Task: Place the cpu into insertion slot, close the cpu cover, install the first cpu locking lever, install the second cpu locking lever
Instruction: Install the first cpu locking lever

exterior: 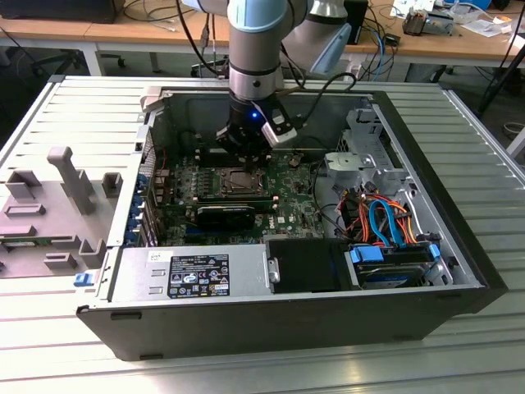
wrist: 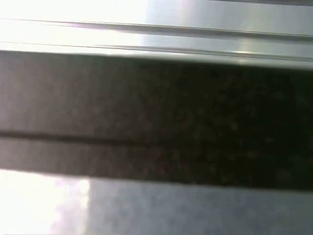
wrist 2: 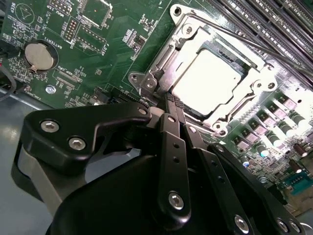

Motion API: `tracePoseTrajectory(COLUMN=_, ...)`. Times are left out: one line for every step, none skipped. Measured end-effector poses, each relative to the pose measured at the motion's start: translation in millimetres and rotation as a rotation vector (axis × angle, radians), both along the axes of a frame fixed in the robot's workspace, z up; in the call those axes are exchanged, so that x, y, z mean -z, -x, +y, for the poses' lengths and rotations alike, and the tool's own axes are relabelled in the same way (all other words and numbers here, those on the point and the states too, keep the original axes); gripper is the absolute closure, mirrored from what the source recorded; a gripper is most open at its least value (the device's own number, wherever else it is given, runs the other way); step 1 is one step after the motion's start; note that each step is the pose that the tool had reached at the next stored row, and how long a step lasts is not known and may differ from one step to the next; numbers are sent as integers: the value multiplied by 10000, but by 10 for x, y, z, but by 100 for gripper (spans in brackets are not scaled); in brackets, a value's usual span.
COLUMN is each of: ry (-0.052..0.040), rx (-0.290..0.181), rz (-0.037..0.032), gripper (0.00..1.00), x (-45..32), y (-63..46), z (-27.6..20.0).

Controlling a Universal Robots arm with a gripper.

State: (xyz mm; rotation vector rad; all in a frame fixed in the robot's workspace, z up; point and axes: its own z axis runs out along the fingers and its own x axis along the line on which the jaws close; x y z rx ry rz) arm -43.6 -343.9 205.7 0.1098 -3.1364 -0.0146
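Open computer case [exterior: 459,271] holds blue drive bays [exterior: 392,261], orange cables [exterior: 385,209].

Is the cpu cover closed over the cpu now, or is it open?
Closed. In the second wrist view the cpu cover lies flat around the cpu, whose top shows through its window.

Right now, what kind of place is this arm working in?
Probably a lab or workshop bench for computer assembly: an open computer case lies on a ribbed metal table, the gripper sits by the cpu, and desks with cables stand behind.
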Motion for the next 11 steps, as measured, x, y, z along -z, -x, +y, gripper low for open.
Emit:
tracePoseTrajectory(ry=0, rx=0, rz=-1, gripper=89, x=2, y=-4, z=0)
tracePoseTrajectory(ry=2, rx=0, rz=1, gripper=89, x=3, y=-9, z=0)
tracePoseTrajectory(ry=3, rx=1, rz=1, gripper=89, x=6, y=-15, z=0)
tracePoseTrajectory(ry=4, rx=1, rz=0, gripper=89, x=7, y=-17, z=0)
tracePoseTrajectory(ry=2, rx=2, rz=-1, gripper=89, x=9, y=-18, z=-1)
tracePoseTrajectory(ry=2, rx=1, rz=-1, gripper=89, x=10, y=-19, z=-3)
tracePoseTrajectory(ry=3, rx=0, rz=-2, gripper=89, x=10, y=-20, z=-7)
tracePoseTrajectory(ry=6, rx=0, rz=-2, gripper=89, x=11, y=-20, z=-16)
tracePoseTrajectory(ry=5, rx=1, rz=-1, gripper=89, x=11, y=-19, z=-24)
tracePoseTrajectory(ry=11, rx=1, rz=0, gripper=89, x=10, y=-19, z=-37)
tracePoseTrajectory(ry=7, rx=1, rz=-2, gripper=89, x=12, y=-19, z=-43)
